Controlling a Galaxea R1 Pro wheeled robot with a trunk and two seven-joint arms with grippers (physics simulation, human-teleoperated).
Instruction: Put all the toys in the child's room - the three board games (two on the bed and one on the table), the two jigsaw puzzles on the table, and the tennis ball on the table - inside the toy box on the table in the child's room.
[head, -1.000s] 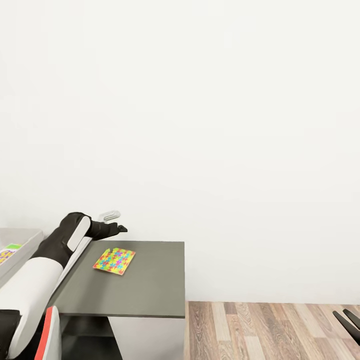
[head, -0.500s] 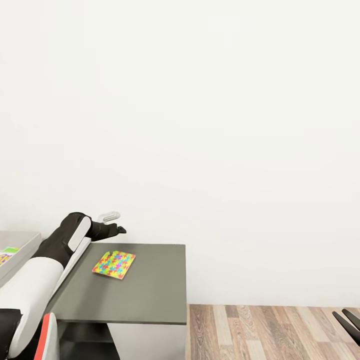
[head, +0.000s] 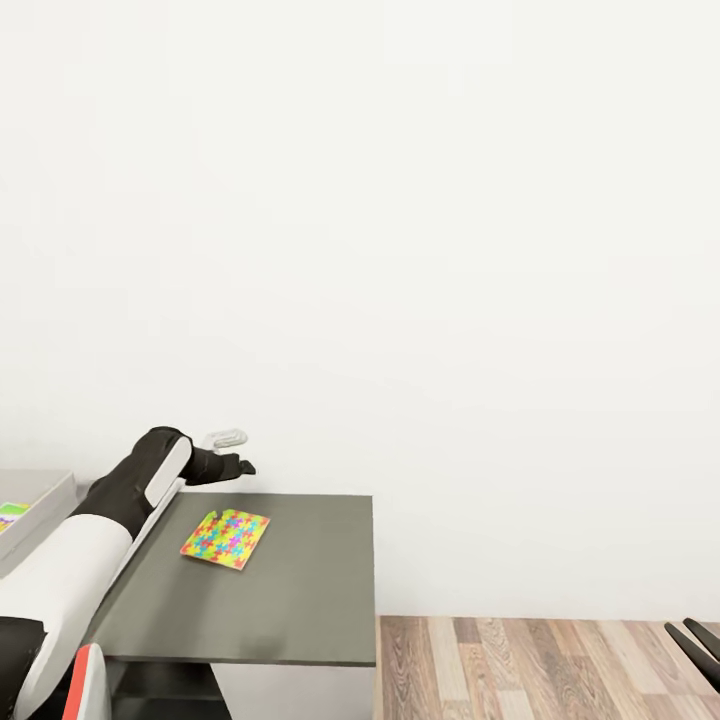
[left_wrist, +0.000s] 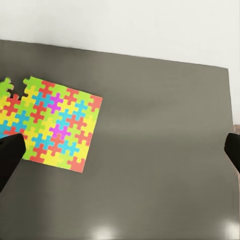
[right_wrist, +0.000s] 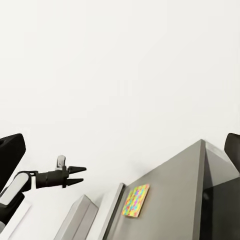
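Reaching out over the dark grey tabletop (head: 290, 580), the left jaws (head: 243, 465) hang in the air above its far edge, spread wide and holding nothing; in the left wrist view the two dark fingertips (left_wrist: 9, 157) sit far apart at opposite borders. One jigsaw puzzle (head: 225, 538), a thin slab of yellow, orange, green and pink pieces, lies flat on the tabletop below the jaws, off to one side, under one fingertip and not between the two. To grasp it well, the jaws likely need to shift sideways until the slab is centred between the fingertips, then come down level. Because the slab is so thin and lies flush, pinching it from above may fail; sliding it toward the tabletop's edge to catch an overhang could help. The right jaws (head: 697, 643) hang low over the wood floor (head: 540, 665), well away, apparently parted and empty.
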